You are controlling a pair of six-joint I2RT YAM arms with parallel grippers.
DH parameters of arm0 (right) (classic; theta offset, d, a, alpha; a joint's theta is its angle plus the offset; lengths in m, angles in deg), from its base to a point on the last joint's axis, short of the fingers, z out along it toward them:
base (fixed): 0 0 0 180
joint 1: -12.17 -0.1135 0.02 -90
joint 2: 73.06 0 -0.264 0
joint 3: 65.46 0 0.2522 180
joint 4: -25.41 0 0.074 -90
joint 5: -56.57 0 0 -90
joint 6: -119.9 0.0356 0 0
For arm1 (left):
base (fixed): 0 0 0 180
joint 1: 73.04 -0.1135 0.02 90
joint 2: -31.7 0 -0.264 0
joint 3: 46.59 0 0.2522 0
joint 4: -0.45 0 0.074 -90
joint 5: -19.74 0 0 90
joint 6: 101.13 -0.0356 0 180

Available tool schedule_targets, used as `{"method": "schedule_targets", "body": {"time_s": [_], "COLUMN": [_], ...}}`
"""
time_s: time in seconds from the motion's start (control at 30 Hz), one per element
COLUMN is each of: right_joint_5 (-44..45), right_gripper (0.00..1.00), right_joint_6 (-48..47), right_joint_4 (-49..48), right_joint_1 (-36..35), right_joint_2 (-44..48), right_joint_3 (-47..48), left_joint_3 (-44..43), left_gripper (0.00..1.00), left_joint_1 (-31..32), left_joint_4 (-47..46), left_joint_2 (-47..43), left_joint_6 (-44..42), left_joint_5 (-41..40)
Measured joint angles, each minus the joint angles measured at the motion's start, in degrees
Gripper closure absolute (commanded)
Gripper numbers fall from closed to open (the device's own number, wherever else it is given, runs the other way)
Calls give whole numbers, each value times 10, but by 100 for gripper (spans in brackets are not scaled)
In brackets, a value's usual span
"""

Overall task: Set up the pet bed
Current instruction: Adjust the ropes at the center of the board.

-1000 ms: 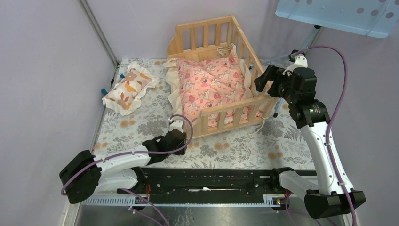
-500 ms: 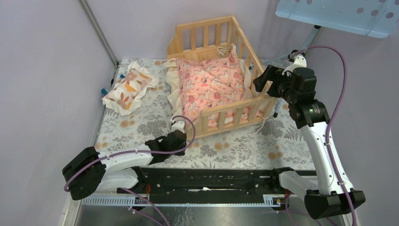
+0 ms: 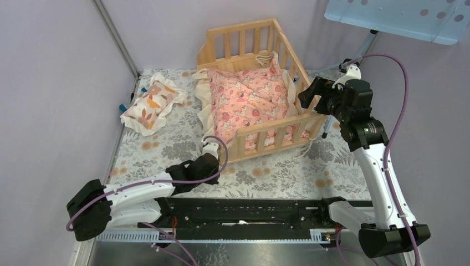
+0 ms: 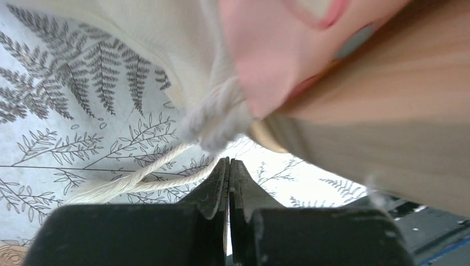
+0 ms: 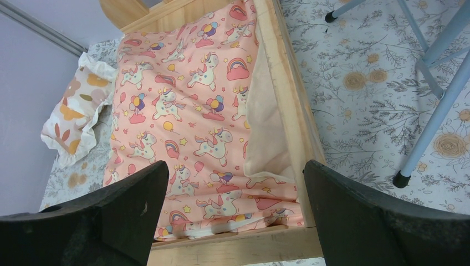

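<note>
The pet bed (image 3: 266,132) is a light wooden slatted frame standing on the floral cloth. A pink unicorn cushion (image 3: 246,100) with a cream ruffle lies inside it. My left gripper (image 3: 214,164) sits low at the bed's front left corner with its jaws shut. In the left wrist view its tips (image 4: 229,162) meet with nothing between them. A white cord (image 4: 133,180) and its knot (image 4: 219,119) lie just to their left, beside the wooden frame (image 4: 388,138). My right gripper (image 3: 308,94) hangs open above the bed's right rail (image 5: 288,100) and the cushion (image 5: 183,111).
A small cream pillow with orange leaves (image 3: 151,102) lies on the cloth left of the bed. A light blue perforated panel (image 3: 399,16) stands at the back right, its pale blue legs (image 5: 435,111) just right of the bed. Purple walls close in on the left and at the back.
My left gripper's jaws have closed fully beside the cord, and the left arm has shifted slightly at the bed's front corner. The right arm has stayed still and open.
</note>
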State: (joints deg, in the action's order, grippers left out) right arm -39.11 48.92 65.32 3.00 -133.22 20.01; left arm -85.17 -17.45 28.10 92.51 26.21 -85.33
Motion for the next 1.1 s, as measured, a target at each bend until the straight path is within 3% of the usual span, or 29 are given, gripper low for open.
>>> {"method": "schedule_targets", "body": {"time_s": [0.27, 0.37, 0.6, 1.1], "right_joint_5": [0, 0, -1, -1], "right_gripper": [1, 0, 0, 0], "right_joint_6": [0, -1, -1, -2], "right_joint_4": [0, 0, 0, 1], "right_joint_1": [0, 0, 0, 0], "right_joint_2": [0, 0, 0, 0], "right_joint_3": [0, 0, 0, 0], "left_joint_3": [-72, -75, -58, -47], "left_gripper": [100, 82, 67, 67], "left_joint_1": [0, 0, 0, 25], "left_joint_4": [67, 81, 61, -14], "left_joint_2": [-42, -64, -29, 57], "left_joint_6": [-5, -9, -13, -3], "left_joint_5": [-12, -12, 6, -9]}}
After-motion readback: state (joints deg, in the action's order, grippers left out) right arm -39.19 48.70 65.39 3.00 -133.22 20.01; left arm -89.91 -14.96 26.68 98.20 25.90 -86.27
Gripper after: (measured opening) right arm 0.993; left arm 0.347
